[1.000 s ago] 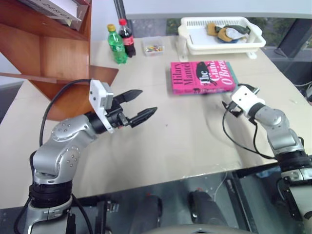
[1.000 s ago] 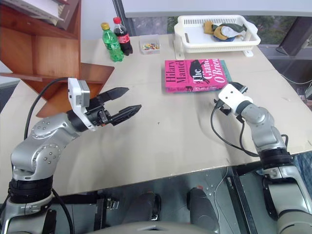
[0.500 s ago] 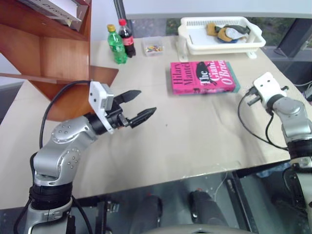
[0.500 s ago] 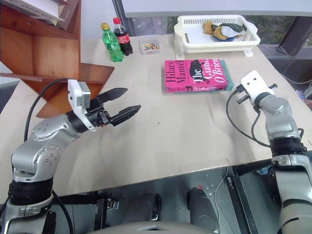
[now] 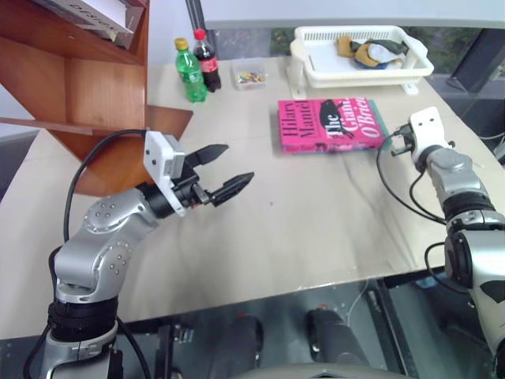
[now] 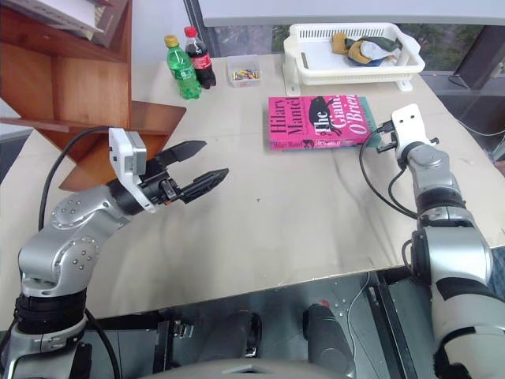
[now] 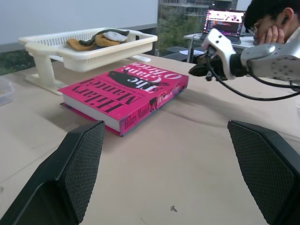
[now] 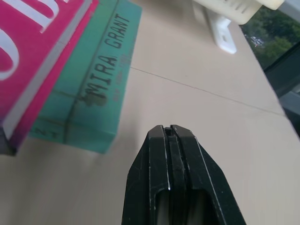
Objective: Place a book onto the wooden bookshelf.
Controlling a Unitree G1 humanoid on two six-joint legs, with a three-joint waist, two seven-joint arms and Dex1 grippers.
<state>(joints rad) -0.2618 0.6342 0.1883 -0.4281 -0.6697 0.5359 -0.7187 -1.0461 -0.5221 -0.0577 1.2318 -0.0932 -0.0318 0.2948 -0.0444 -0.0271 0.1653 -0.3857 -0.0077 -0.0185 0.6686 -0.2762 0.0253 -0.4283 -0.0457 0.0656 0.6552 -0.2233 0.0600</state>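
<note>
Pink and thick, the book [image 5: 331, 125] lies flat toward the table's [image 5: 316, 221] far edge, stacked on a teal-green book [image 8: 96, 79], just before the white basket [image 5: 359, 55]; its long axis runs along that far edge, spine facing the near edge. The right gripper [image 8: 171, 136] is clenched on nothing just off the book's right end; the left gripper [image 5: 225, 175] hangs released, well apart. With fingers shut it may only shove the stack or catch the teal book; the wooden bookshelf [image 5: 71, 87] waits at the far left corner.
</note>
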